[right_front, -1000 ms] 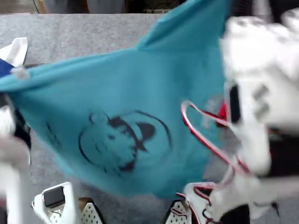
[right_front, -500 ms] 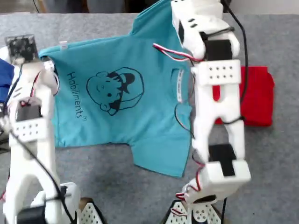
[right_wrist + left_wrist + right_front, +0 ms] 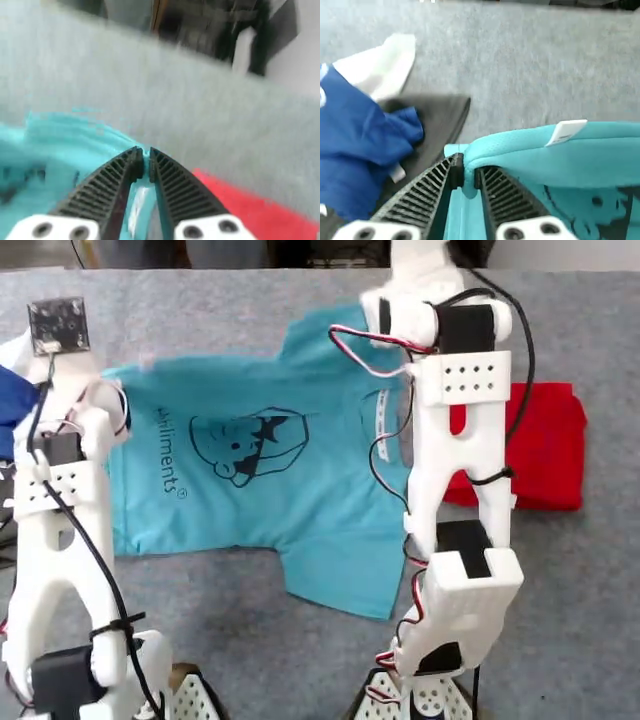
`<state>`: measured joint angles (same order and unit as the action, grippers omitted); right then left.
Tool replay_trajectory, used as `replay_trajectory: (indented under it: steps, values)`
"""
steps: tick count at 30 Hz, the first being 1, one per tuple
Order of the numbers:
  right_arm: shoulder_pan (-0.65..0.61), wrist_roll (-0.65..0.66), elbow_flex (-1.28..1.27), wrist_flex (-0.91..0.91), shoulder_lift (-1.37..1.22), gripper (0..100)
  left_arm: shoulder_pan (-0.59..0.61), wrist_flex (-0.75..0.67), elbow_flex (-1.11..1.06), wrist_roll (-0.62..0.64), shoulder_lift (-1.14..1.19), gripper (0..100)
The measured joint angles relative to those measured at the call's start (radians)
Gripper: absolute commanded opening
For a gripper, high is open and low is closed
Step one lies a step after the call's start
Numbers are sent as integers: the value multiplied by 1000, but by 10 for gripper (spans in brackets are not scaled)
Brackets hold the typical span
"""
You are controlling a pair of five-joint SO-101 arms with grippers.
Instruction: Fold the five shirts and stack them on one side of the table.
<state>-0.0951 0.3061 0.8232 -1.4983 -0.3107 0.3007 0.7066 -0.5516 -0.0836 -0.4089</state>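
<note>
A teal shirt [image 3: 260, 480] with a cartoon print lies with its near part on the middle of the table, its far edge held up in the air by both grippers. My left gripper [image 3: 465, 170] is shut on a folded edge of the teal shirt [image 3: 560, 155] at its left side, near a small white tag [image 3: 565, 132]. My right gripper [image 3: 143, 162] is shut on the teal shirt [image 3: 50, 145] at its far right edge. A folded red shirt [image 3: 545, 450] rests on the right side of the table, partly behind the right arm. The red shirt [image 3: 240, 200] sits close beside the right gripper.
A heap of shirts sits at the table's left edge: a blue one [image 3: 355, 150], a black one [image 3: 440, 120] and a white one [image 3: 380, 65]. Bare grey table [image 3: 200, 310] stretches behind the teal shirt. The arm bases [image 3: 150, 680] stand at the near edge.
A second ago both arms held the teal shirt high, close to the camera. They have lowered it and its near part now lies on the table, the far edge still held above it on both sides.
</note>
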Motion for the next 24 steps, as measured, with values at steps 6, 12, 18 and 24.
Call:
replay_trajectory:
  steps: [6,12,18,24]
  values:
    - [-9,147,0,-221,0,14,-25,189,-84,-97,0,29]
    - [-11,180,-98,-255,0,14,-32,233,-206,-110,0,29]
    - [-9,180,-374,-173,98,14,-32,252,-209,-110,-2,29]
    - [-8,180,-750,14,353,14,-32,308,-216,-110,-2,29]
